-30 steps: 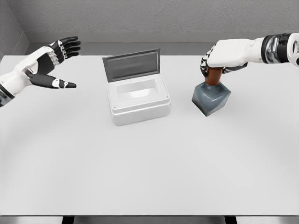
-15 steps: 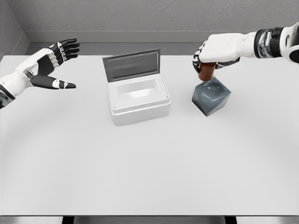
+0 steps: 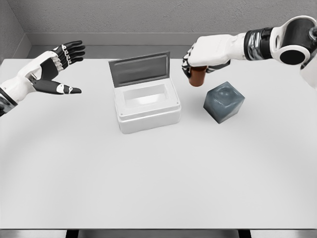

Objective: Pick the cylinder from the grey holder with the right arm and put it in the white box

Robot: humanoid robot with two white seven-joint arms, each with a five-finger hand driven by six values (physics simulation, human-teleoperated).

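The right robot hand, fingers wrapped around the brown cylinder, holds it aloft between the grey holder and the white box, so carrying leftward over the box's open cavity seemingly comes next.

Count, head view: 1 brown cylinder. 1 grey holder. 1 white box w/ 1 hinged lid, so 2 containers total. 1 table. 2 hands: 1 left hand, 1 right hand. 2 arms, 1 per side. No duplicates of any obj type.
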